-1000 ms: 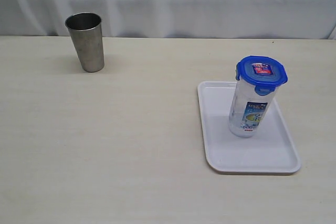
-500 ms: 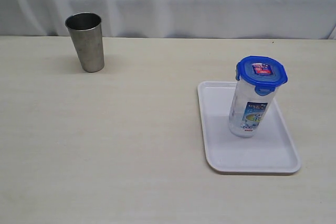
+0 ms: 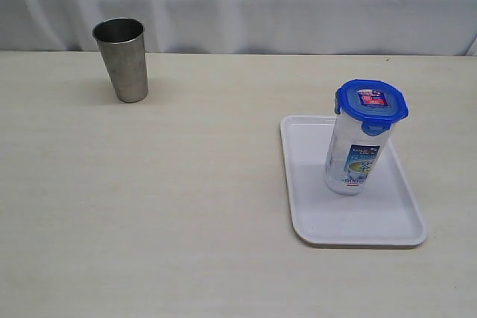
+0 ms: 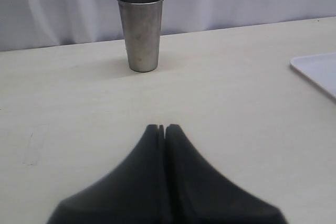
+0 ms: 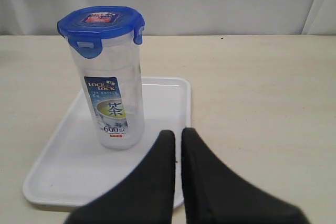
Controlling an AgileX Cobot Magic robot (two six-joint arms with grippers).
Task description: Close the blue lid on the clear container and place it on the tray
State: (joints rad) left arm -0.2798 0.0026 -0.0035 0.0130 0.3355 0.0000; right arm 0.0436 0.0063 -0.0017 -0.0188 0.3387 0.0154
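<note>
The clear container (image 3: 356, 156) stands upright on the white tray (image 3: 387, 217) at the right of the table, with the blue lid (image 3: 371, 100) seated on its top. In the right wrist view the same clear container (image 5: 113, 103), blue lid (image 5: 101, 23) and tray (image 5: 63, 166) appear just beyond my right gripper (image 5: 178, 132), which is shut and holds nothing. My left gripper (image 4: 163, 127) is shut and empty over bare table, far from the container. Neither arm shows in the exterior view.
A grey steel tumbler (image 3: 122, 59) stands upright at the back left of the table; the left wrist view shows the tumbler (image 4: 140, 30) ahead and a corner of the tray (image 4: 317, 72). A pale curtain hangs behind the table.
</note>
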